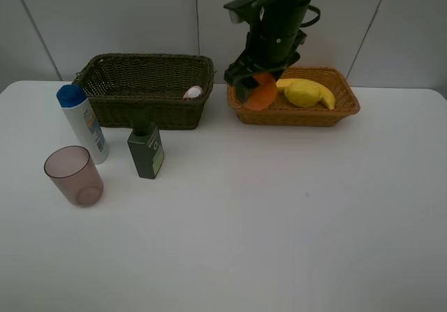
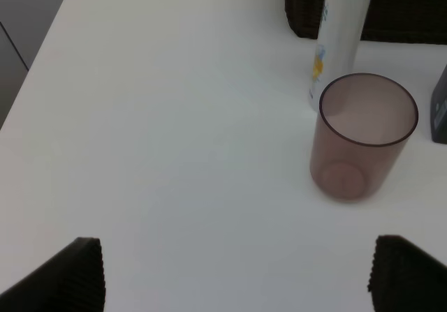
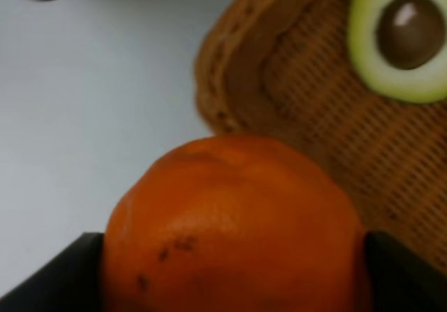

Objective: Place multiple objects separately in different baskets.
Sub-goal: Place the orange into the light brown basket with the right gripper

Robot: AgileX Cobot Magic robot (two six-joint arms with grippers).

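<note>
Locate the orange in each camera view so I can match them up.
Exterior high: orange held by the right gripper at the tan basket's left end.
Left wrist: not in it.
Right wrist: close up in the foreground, between the fingers.
Shared landmark: tan basket, in exterior high and right wrist.

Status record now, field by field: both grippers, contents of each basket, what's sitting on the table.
left gripper: open, empty, over the table near the mauve cup
right gripper: shut on the orange, at the tan basket left rim
dark basket: small whitish rounded object
tan basket: banana, lemon, avocado half
on table: white blue-capped bottle, dark green bottle, mauve cup
</note>
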